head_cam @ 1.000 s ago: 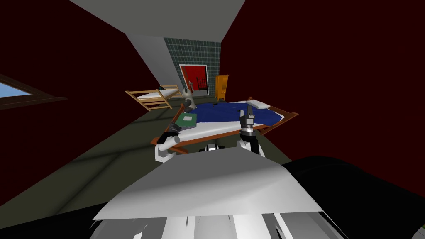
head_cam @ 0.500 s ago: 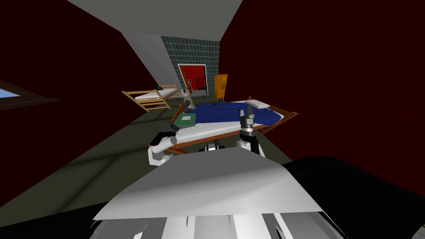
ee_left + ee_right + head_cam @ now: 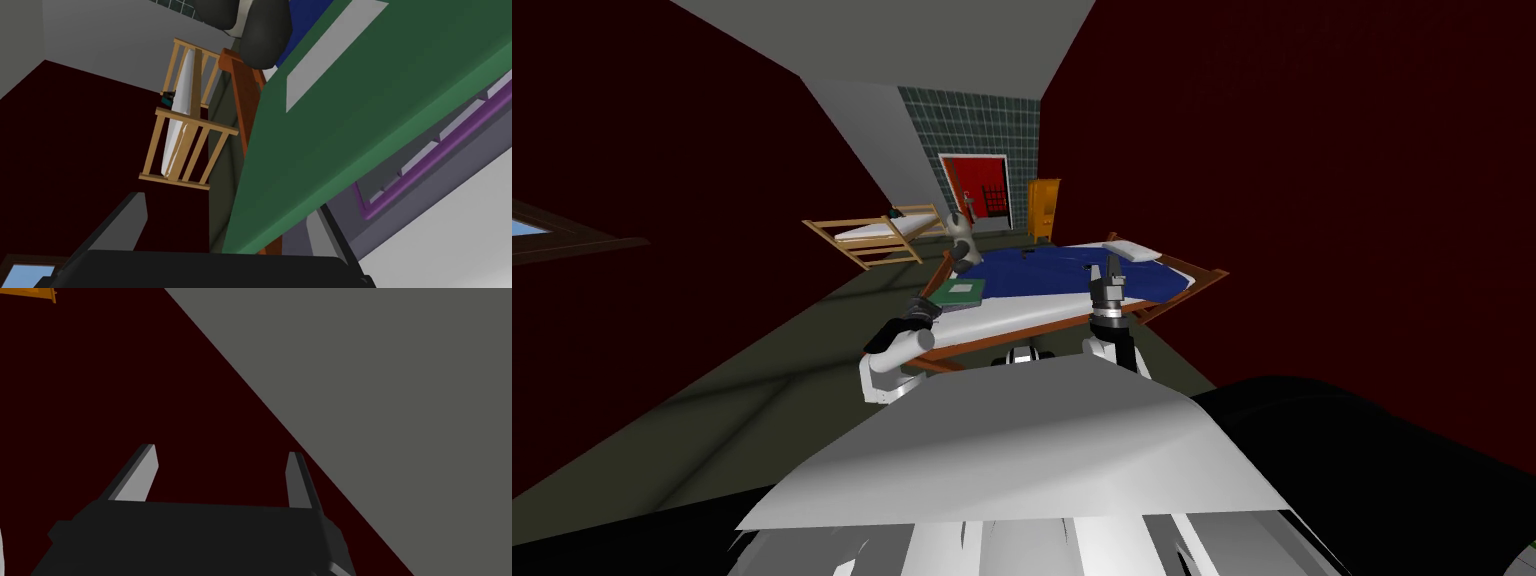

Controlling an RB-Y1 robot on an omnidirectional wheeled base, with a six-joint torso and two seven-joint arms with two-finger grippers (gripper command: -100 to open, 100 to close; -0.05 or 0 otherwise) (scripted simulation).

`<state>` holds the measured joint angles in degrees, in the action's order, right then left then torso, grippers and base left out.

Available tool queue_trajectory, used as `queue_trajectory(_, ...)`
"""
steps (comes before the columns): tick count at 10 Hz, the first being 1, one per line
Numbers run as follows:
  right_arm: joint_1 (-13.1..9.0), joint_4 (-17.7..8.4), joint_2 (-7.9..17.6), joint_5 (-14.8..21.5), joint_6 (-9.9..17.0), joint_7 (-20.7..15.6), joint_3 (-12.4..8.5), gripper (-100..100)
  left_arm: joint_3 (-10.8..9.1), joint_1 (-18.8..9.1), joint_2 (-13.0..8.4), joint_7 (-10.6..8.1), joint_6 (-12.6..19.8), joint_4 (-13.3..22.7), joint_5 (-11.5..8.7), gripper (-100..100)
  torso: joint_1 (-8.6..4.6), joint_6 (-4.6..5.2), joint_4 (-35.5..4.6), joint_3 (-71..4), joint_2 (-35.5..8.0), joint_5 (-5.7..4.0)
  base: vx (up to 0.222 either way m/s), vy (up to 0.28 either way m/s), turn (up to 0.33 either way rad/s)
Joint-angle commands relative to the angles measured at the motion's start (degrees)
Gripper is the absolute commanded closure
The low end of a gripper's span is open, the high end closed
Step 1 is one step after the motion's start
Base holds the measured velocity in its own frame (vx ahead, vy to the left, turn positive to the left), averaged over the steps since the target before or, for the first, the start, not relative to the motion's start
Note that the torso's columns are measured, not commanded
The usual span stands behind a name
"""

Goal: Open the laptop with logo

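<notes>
Left wrist view: flat green laptop lid [image 3: 350, 130], grey rectangular logo [image 3: 330, 50], edge between spread left fingers [image 3: 132, 220]; right fingers [image 3: 142, 475] spread

The flat green laptop lid [image 3: 350, 125] runs off the left wrist view's edge and covers most of the grey, purple-trimmed base [image 3: 400, 175] beneath.

Bedroom in a home, bed [image 3: 1032, 308] with blue blanket [image 3: 1052, 270], pillow [image 3: 1134, 250], wooden cot [image 3: 870, 236]
</notes>
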<state>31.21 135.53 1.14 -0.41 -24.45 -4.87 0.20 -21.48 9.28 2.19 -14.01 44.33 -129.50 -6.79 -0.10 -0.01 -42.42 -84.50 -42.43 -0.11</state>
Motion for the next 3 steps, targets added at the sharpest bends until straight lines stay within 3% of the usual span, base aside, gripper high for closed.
queue_trajectory(1, 0.0, 0.0, 0.0, 0.0, 0.0, 0.0, 0.0, 0, 0.03, -0.1, -0.02, -0.01, -0.07, -0.07, -0.01, 0, 0.05, -0.05, 0.11, 0.0, 0.03, 0.09, 0.0, 0.0, 0.0)
queue_trajectory(3, 0.0, 0.0, 0.0, 0.0, 0.0, 0.0, 0.0, 0, 0.04, -0.13, -0.03, -0.01, -0.1, -0.09, -0.02, 0, 0.13, -0.02, 0.14, -0.06, 0.13, 0.13, 0.0, 0.0, 0.0)
